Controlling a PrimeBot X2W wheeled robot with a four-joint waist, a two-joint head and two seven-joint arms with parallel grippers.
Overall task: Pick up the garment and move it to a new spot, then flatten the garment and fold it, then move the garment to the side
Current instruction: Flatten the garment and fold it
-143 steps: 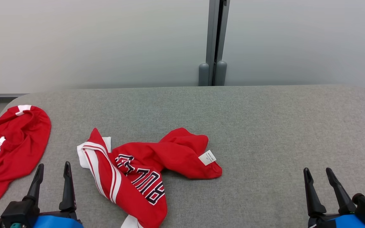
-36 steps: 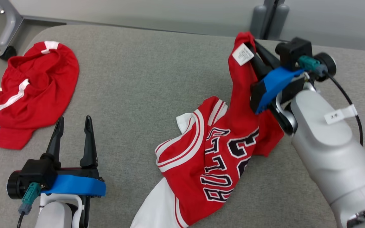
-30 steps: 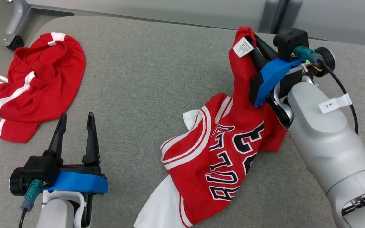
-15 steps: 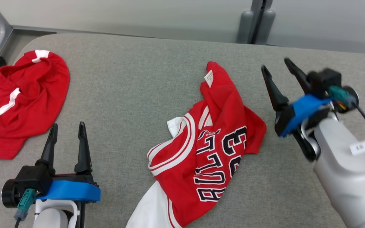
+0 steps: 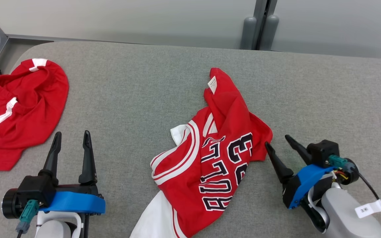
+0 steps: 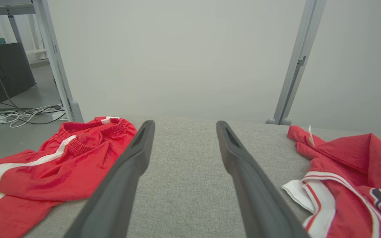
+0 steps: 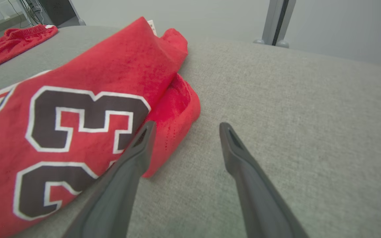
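Observation:
The garment (image 5: 220,145) is a red jersey with white trim and dark lettering, lying crumpled in the middle of the grey table, its white tag (image 5: 212,84) at the far end. It also appears at the right of the left wrist view (image 6: 349,172) and fills the left of the right wrist view (image 7: 78,115). My right gripper (image 5: 277,140) is open just right of the jersey's edge, empty; its left finger (image 7: 134,155) lies beside the cloth. My left gripper (image 5: 72,135) stands open and empty at the near left, well away from the jersey.
A second red garment with white stripes (image 5: 21,105) lies bunched at the table's far left edge (image 6: 61,158). A grey post (image 5: 258,26) stands behind the table (image 5: 326,99). Bare grey surface stretches to the right of the jersey (image 7: 293,99).
One second ago my right gripper was already open and empty above the table, to the right of the jersey; the cloth still lies as it did, and the gripper has drawn back toward me to the jersey's right edge.

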